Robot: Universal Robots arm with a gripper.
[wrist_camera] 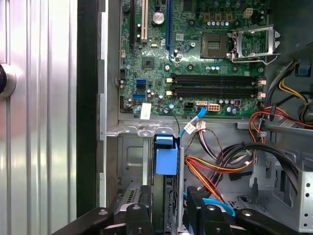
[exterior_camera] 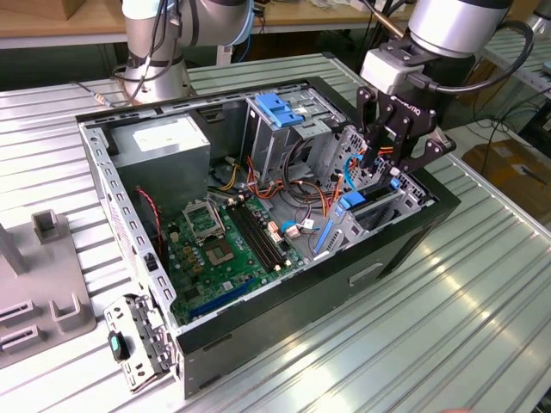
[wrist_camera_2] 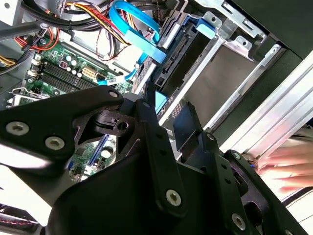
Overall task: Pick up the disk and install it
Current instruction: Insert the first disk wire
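The disk [wrist_camera: 166, 159] was seen standing on edge, partly seated in the drive bay [wrist_camera: 132, 161] inside the computer case [exterior_camera: 284, 310], with the pincer [exterior_camera: 385, 163] set around its upper end; whether it was gripped could not be told, and installation was judged nearly complete.

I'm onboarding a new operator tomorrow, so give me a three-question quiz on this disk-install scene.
1. True or false: the gripper hangs over the CPU socket.
2. Where is the disk? A) on the table outside the case B) in the drive bay under the gripper C) on the grey box with the white sticker
3. Fill in: the latch on the tall cage is ___.
Key: 1 false, it is over the drive bay; 2 B; 3 blue.
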